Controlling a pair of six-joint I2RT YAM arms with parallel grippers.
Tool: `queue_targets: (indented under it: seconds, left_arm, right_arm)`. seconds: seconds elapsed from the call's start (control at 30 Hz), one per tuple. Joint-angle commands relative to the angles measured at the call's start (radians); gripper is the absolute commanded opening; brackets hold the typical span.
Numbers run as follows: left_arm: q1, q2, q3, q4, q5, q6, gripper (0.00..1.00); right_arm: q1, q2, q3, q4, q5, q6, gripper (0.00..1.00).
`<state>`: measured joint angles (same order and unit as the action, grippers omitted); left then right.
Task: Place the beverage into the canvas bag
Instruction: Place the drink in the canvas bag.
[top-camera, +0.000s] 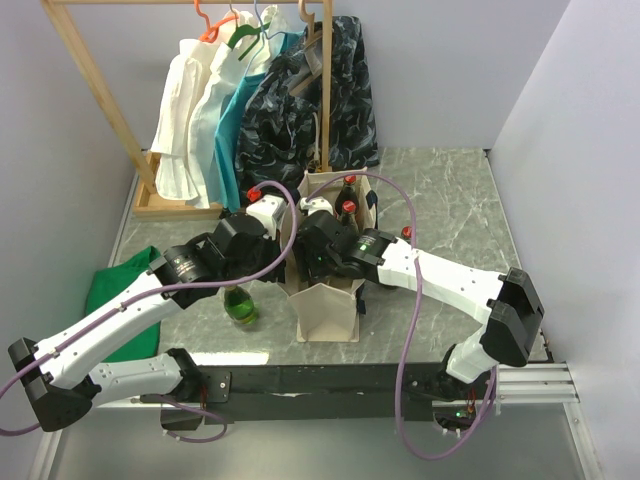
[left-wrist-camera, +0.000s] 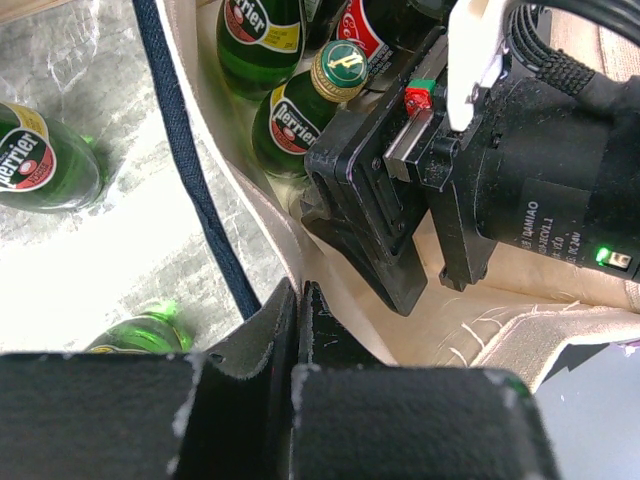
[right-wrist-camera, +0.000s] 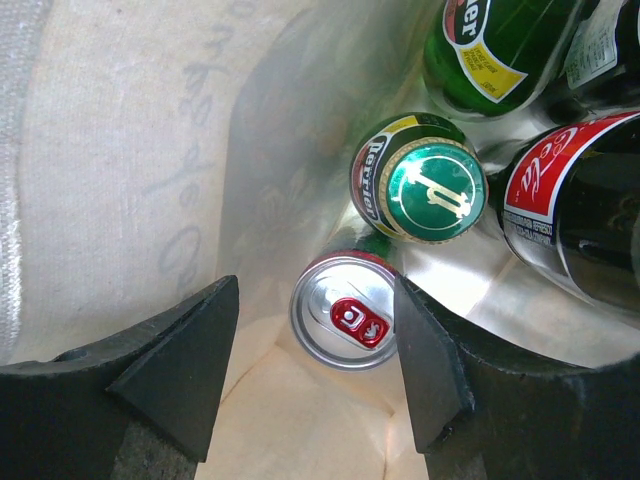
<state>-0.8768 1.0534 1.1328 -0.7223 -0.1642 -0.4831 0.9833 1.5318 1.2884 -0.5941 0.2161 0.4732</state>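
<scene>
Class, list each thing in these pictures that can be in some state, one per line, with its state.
Canvas bag: upright, mouth open.
Can: upright in the bag, tab unopened.
Left gripper: shut on the bag's rim.
Right gripper: open, inside the bag, above the can.
Perrier bottle: upright in the bag, capped.
Cola bottle: in the bag.
Green bottle: outside the bag.
</scene>
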Motion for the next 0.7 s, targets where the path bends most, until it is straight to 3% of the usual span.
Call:
queue_targets:
  seconds: [0.0,0.67]
  left_arm:
    - [-0.001,-0.004,0.021,0.007,-0.034,0.020,0.05]
    - [-0.001,-0.012,0.012,0.014,-0.031,0.014,0.07]
  right_arm:
    - [-0.006,-0.045,0.026,0.027,0.011,-0.011,0.70]
    - [-0.005,-0.104,0.086,-0.007,0.028,-0.022,0.71]
